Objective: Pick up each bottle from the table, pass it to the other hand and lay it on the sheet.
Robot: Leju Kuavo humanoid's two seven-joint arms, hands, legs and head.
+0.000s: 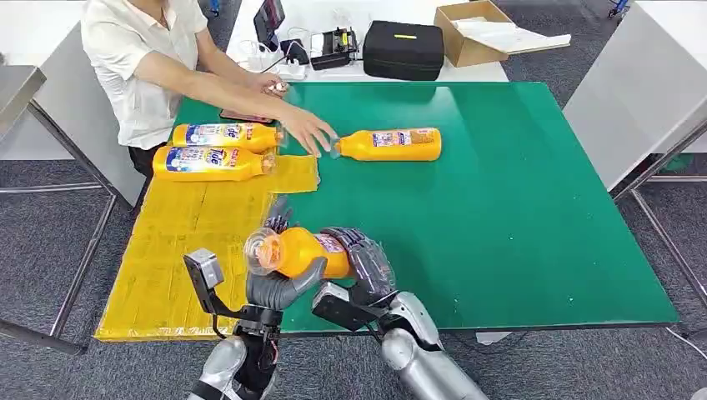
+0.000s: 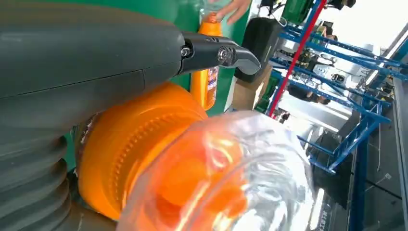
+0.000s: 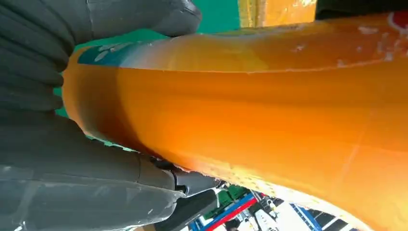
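While both silver arms meet low at the near edge of the green table (image 1: 517, 217), the step in hand looks like the pass from one hand to the other. The right hand (image 1: 363, 260) is wrapped around the fat body of the orange plastic bottle with the clear cap (image 1: 298, 252), and its dark fingers (image 3: 43, 43) press tight on the bottle's side in the right wrist view. The left hand (image 1: 279, 279) is cupped under the neck end, its thick grey thumb (image 1: 302, 278) up against the bottle; from the left wrist view a dark fingertip (image 2: 235, 55) reaches over the orange shoulder, but I cannot tell if this hand has closed all the way round. So the bottle sits in the air, lying on its side, just beside the wrinkly yellow sheet (image 1: 179, 258), cap pointing toward it. The next move, I think, needs the left hand to squeeze firmly before the right hand lets go, or the bottle could slip and drop. Farther off, two more orange bottles with blue labels (image 1: 221, 148) already lie side by side on the far end of the sheet. Past them, a person's hand (image 1: 307, 129) touches the cap end of another orange bottle (image 1: 390, 144) lying on the green table.
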